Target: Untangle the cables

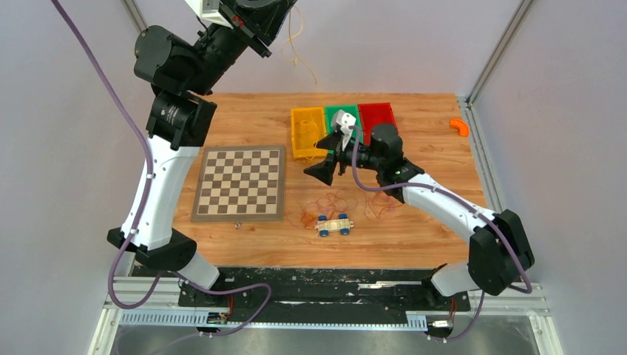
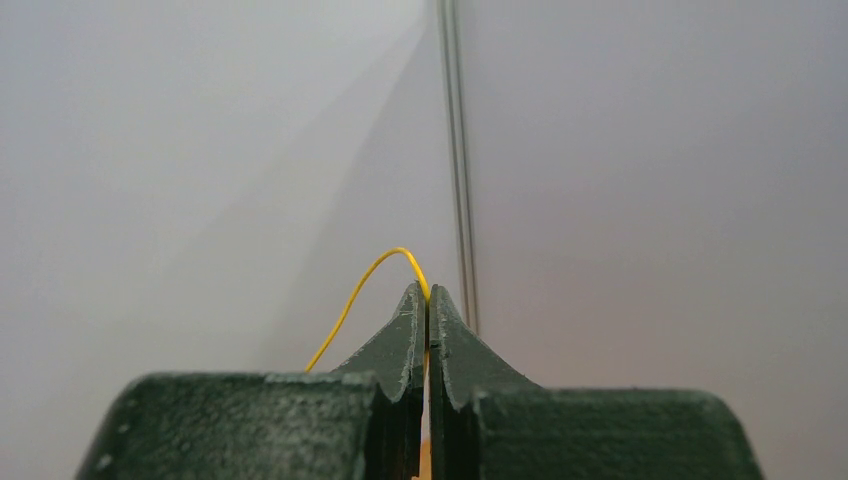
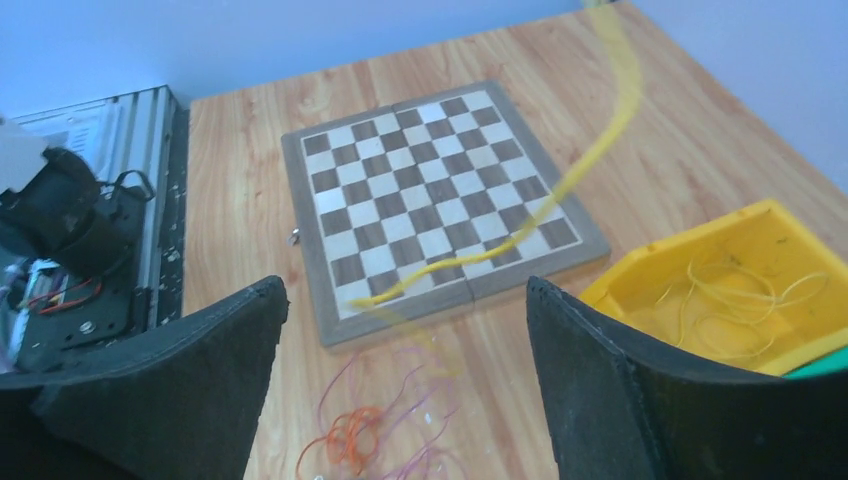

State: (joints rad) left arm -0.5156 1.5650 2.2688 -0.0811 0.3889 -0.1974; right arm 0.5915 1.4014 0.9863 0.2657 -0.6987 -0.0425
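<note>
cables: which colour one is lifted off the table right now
The yellow cable, pinched in the shut left fingers up in the air; the orange and red cables lie on the table by the toy car.

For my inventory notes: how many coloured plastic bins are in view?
3, side by side at the back: the yellow bin on the left, the green bin in the middle, partly hidden, and the red bin on the right.

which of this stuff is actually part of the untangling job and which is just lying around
Job: yellow cable pinched in the left jaws; orange and red cables tangled on the table; yellow strands in the yellow bin.
Lying about: chessboard; toy car; green bin; red bin; orange piece.
</note>
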